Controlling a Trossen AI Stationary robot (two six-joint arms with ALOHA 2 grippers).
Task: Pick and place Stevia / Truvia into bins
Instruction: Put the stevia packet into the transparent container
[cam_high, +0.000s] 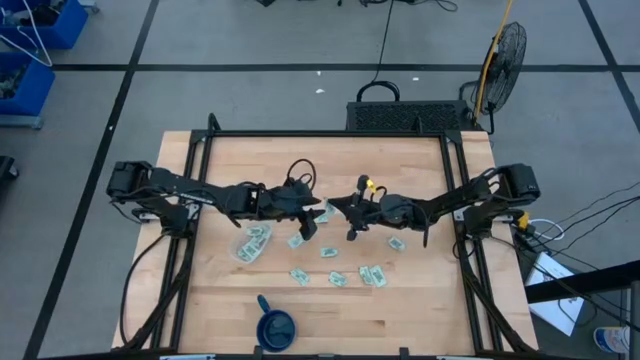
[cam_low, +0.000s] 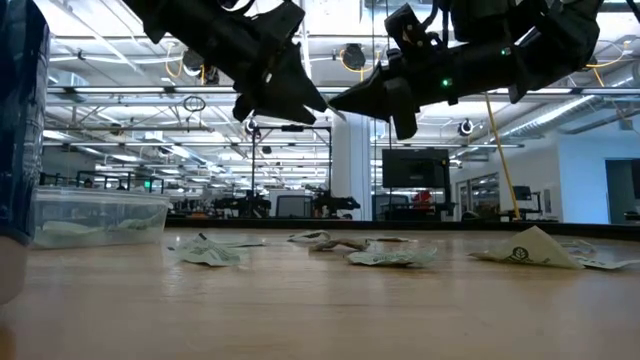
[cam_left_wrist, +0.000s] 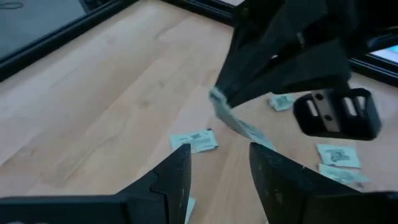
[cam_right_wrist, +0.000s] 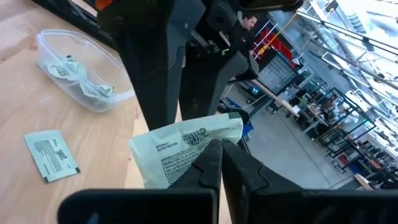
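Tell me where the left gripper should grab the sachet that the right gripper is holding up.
Take the free end of the sachet, sticking out beyond the right gripper, which pinches just one edge. Come from the side opposite, the open left gripper closing on its flat faces; it is thin, so an edge-on pinch would likely slip.

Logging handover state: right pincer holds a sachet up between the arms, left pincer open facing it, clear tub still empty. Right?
Not quite: the clear tub is not empty; the right wrist view shows sachets inside. The rest holds: the right pincer grips a sachet up between the arms, and the left pincer is open facing it.
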